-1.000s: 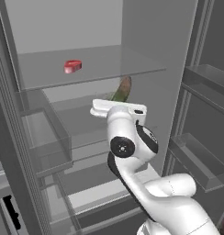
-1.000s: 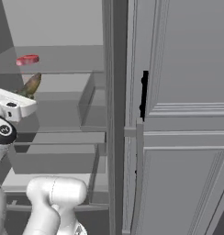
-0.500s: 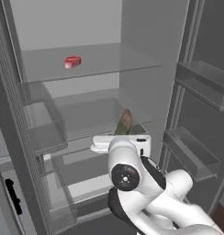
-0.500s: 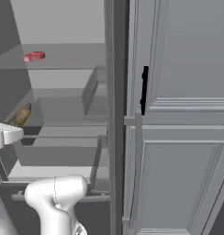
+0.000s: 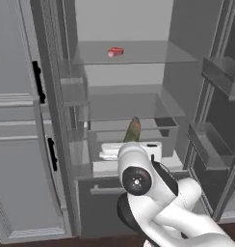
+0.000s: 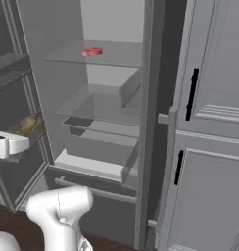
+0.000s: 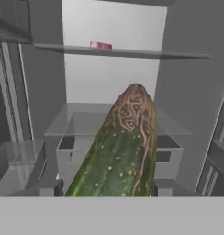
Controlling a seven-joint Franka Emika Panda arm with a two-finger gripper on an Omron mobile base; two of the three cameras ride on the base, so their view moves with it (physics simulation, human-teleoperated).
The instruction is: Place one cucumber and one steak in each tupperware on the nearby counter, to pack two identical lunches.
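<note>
Fridge [image 5: 138,106]: doors stand open, so the glass shelves and door bins are exposed to the arm. No counter or tupperware can be made out from this position; judged from that, the packing step is not yet reachable and the load must be carried out of the fridge first.

Arm [image 5: 153,193]: folded low in front of the fridge, elbow toward the left base camera, hand levelled at about drawer height. Probable reason: it keeps the load clear of the shelf edges.

Cucumber [image 7: 120,151]: in the gripper [image 5: 131,150], in front of the lower shelf, not resting on anything. Long axis runs along the gripper's line of sight and leans upward; the free end, marked with a pale scribbled pattern, points up and into the fridge, the near end sits down between the fingers. In the left base view it rises as a tilted green stub above the hand.

Gripper state: partly closed, clamped on the cucumber's lower end. Fingertips show on either side of the cucumber in the hand view.

Steak [image 5: 115,51]: small red slab on the upper glass shelf, well above and apart from the hand. Untouched.
</note>
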